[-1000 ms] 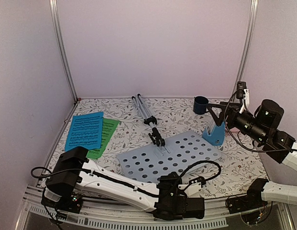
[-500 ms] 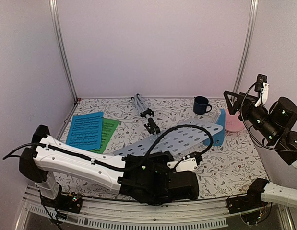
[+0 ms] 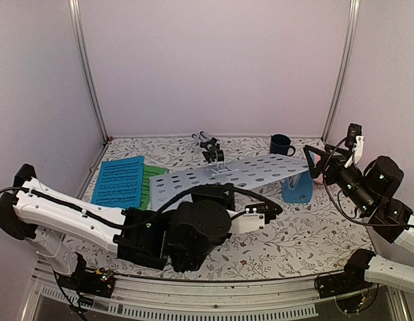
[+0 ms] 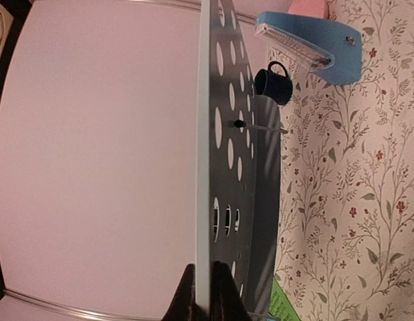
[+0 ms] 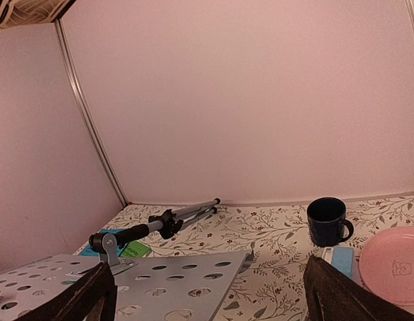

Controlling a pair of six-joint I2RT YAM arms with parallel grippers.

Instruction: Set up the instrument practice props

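The pale blue-grey perforated music stand (image 3: 227,175) is lifted off the table and tilted, with its silver tripod (image 3: 208,143) pointing to the back wall. My left gripper (image 3: 215,194) is shut on the plate's near edge; in the left wrist view both fingers (image 4: 186,299) clamp that edge (image 4: 204,200). My right gripper (image 3: 314,162) is open and empty, just beyond the plate's right end (image 5: 160,281). The small blue metronome (image 3: 297,188) stands under that end. The blue sheet (image 3: 118,182) and the green sheet (image 3: 152,178) lie flat at the left.
A dark blue mug (image 3: 280,145) stands at the back right and also shows in the right wrist view (image 5: 329,221). A pink plate (image 5: 394,257) lies right of the metronome. Walls and metal posts close in the table on three sides.
My left gripper has raised the stand plate from flat on the table and carried it back, so the tripod swung toward the wall. My right gripper stayed up beside the plate's right end.
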